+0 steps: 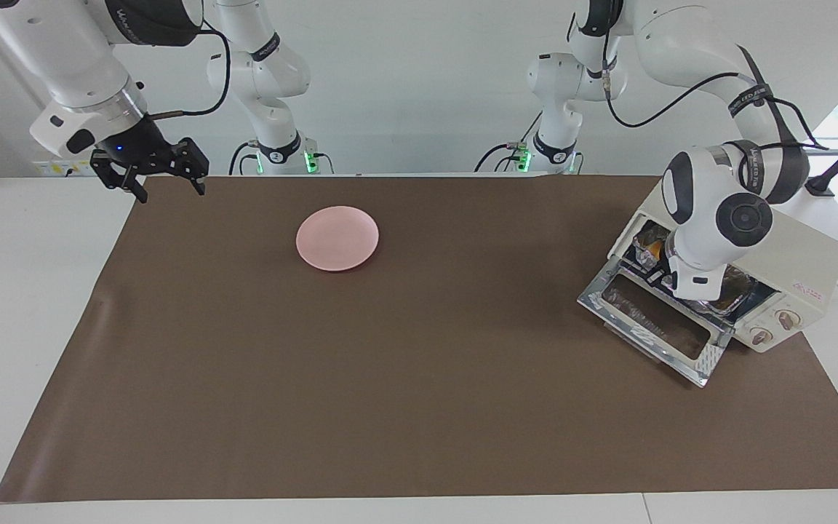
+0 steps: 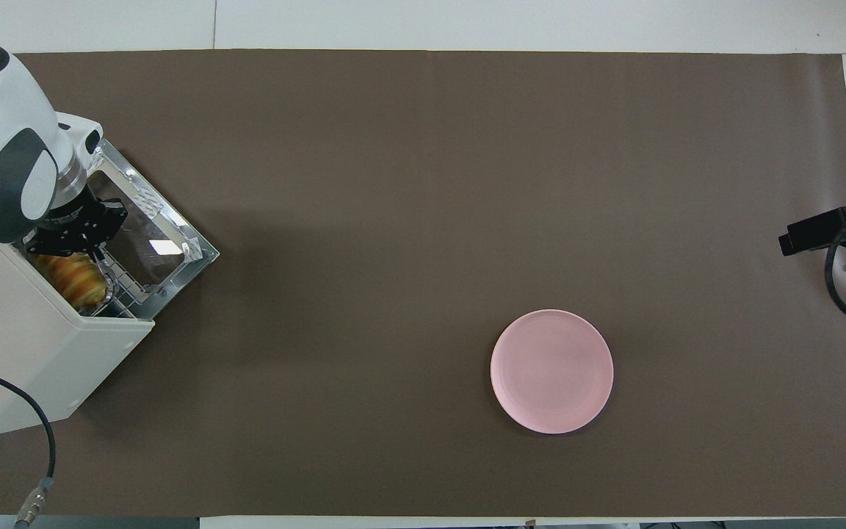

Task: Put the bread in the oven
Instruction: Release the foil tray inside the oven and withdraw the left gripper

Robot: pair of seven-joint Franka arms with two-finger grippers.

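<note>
Pushing at the oven's [image 2: 41,345] mouth, the left hand [image 2: 74,234], fingers pressed together, meets the foil tray [image 1: 730,285] carrying the bread [image 2: 74,278] nearly inside, door [image 1: 655,320] not yet shut, while the right hand [image 1: 166,185] waits spread near the surface's [image 1: 419,378] edge.

Readable markings: almost none

Only a small red mark on the oven [image 1: 790,273] side and pale lettering on the right arm [image 1: 84,65] show; neither can be read.
</note>
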